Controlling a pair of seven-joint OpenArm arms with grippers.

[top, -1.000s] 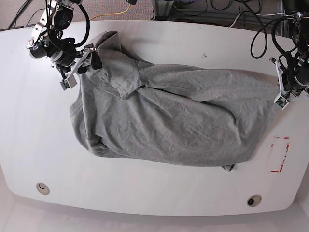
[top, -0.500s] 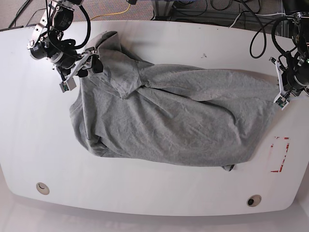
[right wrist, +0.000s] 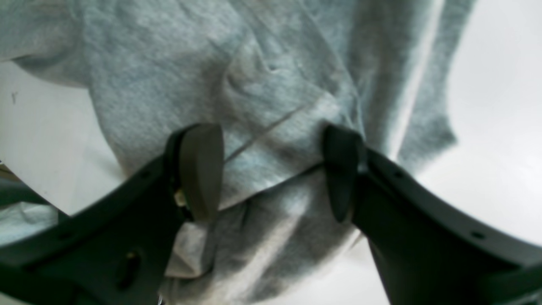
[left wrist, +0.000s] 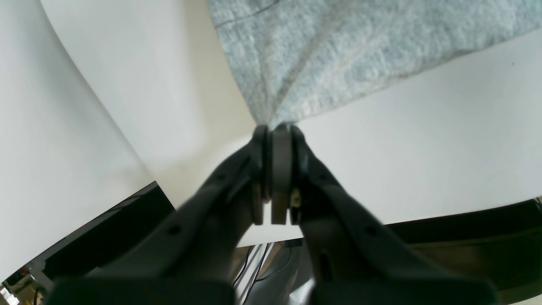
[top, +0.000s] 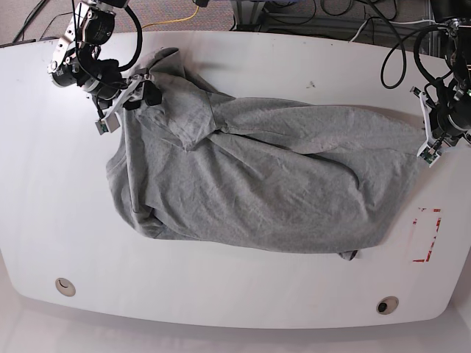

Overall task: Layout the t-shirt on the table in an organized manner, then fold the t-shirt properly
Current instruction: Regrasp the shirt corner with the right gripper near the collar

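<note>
I have the shirt lying crumpled across the middle of the table, its long axis running 9 to 3 in the base view, still bunched and folded over itself at the 10 o'clock end. My left gripper sits at the shirt's 3 o'clock edge, jaws clamped tight on a pinch of hem that fans away from the tips. My right gripper is at the 10 o'clock corner with its jaws parted, straddling a wrinkled fold of cloth; the pads sit either side of it and I can't tell whether they touch it, so I judge nothing is held there.

The coming move turns on that: one end is pinned, and the loose end lies directly between the right jaws, so closing there and drawing toward 9 should stretch the shirt along its length.

The tabletop is glossy, bare white around the cloth. A red outline sits near 4 o'clock.
</note>
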